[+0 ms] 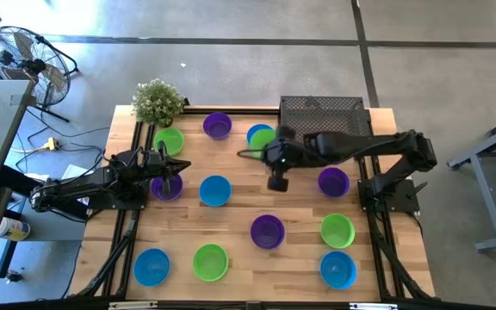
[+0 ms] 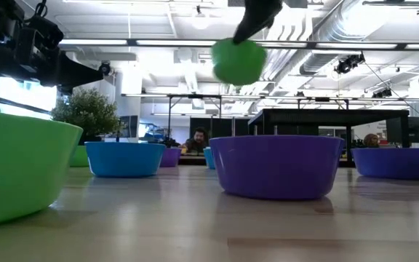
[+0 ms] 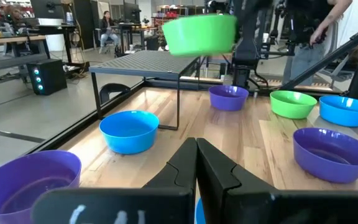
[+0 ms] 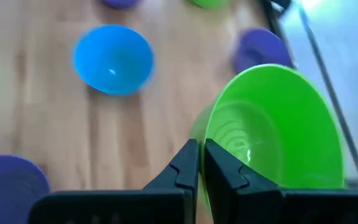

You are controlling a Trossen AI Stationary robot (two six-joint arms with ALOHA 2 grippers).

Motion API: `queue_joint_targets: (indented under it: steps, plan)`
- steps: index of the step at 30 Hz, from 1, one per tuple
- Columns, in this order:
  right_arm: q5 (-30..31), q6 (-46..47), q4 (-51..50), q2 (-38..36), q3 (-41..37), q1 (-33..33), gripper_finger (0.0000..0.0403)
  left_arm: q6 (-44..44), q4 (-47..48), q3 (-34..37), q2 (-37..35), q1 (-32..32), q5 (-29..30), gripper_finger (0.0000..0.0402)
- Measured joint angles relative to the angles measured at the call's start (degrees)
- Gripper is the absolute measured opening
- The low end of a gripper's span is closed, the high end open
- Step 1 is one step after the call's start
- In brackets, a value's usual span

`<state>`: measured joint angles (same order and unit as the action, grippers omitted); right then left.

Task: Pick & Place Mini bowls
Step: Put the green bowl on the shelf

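Note:
My right gripper (image 1: 269, 148) (image 4: 201, 158) is shut on a lime green mini bowl (image 4: 275, 124) (image 2: 238, 62), held high above the table near the black mesh stand (image 1: 321, 112). A blue mini bowl (image 1: 256, 133) sits on the table just beneath it. Other blue, green and purple mini bowls stand upright across the wooden table (image 1: 239, 211). My left gripper (image 1: 183, 166) (image 3: 196, 155) waits shut and level at the table's left side, beside a purple bowl (image 1: 166, 187). My right gripper pinches the green bowl's wall at its rim (image 4: 209, 144), with one finger inside the bowl and one outside. The fingers slant down from the table's right side. The bowl hangs tilted below them (image 2: 238, 62), lifted clear of the table.
A potted plant (image 1: 157, 102) stands at the far left corner. Bowls near the front: blue (image 1: 151, 266), green (image 1: 210, 262), purple (image 1: 267, 231), green (image 1: 337, 230), blue (image 1: 337, 269). A purple bowl (image 1: 333, 181) lies under my right arm. People show in the room beyond.

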<state>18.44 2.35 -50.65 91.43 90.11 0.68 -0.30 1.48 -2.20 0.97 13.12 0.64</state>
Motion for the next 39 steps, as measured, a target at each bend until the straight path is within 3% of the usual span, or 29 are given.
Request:
queue_joint_targets:
  steps: [6,11,18,25,31,39]
  plan:
    - [5.22,4.33,-12.36,-3.27,1.63,-4.67,0.0008,0.00,0.00,0.00,0.00,-0.01,-0.01,0.0001]
    - [6.21,5.26,-16.77,-8.92,-4.51,-12.81,0.0007,0.00,0.00,-0.01,0.00,0.00,-0.02,0.0001]
    - [1.50,2.06,-13.68,-16.82,-15.61,-29.48,0.0009,0.00,0.00,-0.02,0.00,0.00,-0.02,0.0001]
    - [-2.84,-5.94,-7.10,-18.05,-20.93,-42.58,0.0010,0.00,0.00,-0.02,0.00,-0.02,-0.02,0.0001]
    - [-6.38,-8.74,-5.60,-18.05,-21.36,-49.97,0.0009,0.00,0.00,-0.02,0.00,-0.01,-0.02,0.0001]
    - [-6.71,-11.29,-2.99,-17.83,-21.36,-53.91,0.0014,0.00,0.00,-0.02,0.00,-0.02,-0.02,0.0001]
